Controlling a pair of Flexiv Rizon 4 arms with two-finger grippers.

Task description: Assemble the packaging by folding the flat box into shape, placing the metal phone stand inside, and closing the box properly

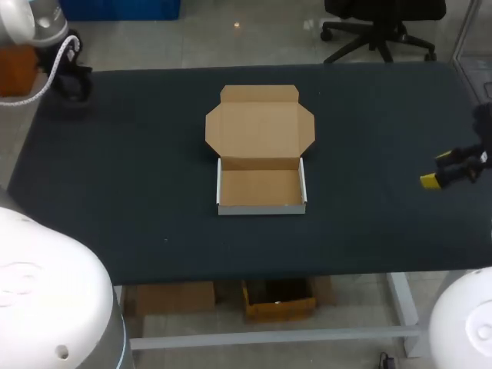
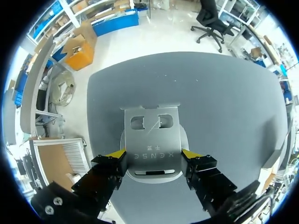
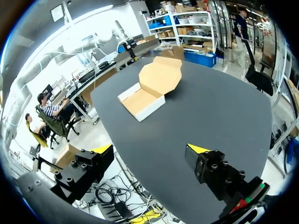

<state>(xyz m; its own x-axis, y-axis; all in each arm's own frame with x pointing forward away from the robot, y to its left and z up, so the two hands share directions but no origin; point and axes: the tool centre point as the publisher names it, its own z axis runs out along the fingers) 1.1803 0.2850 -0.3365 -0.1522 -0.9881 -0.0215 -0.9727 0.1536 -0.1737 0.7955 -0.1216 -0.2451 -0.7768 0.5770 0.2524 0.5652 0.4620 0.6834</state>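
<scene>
Two fingers of my left gripper (image 2: pixel 153 154) are pinching the metal stand (image 2: pixel 152 137) by its side edges, holding it over the table (image 2: pixel 210 93). That slim, smooth grip is risking a slip or twist. My right gripper (image 3: pixel 152 149) is hanging wide open, holding nothing, near the table's edge. Farther off, the box (image 1: pixel 260 207) is sitting mid-table with its lid (image 1: pixel 260 127) lying back, and a tilted stand could be catching its walls.
</scene>
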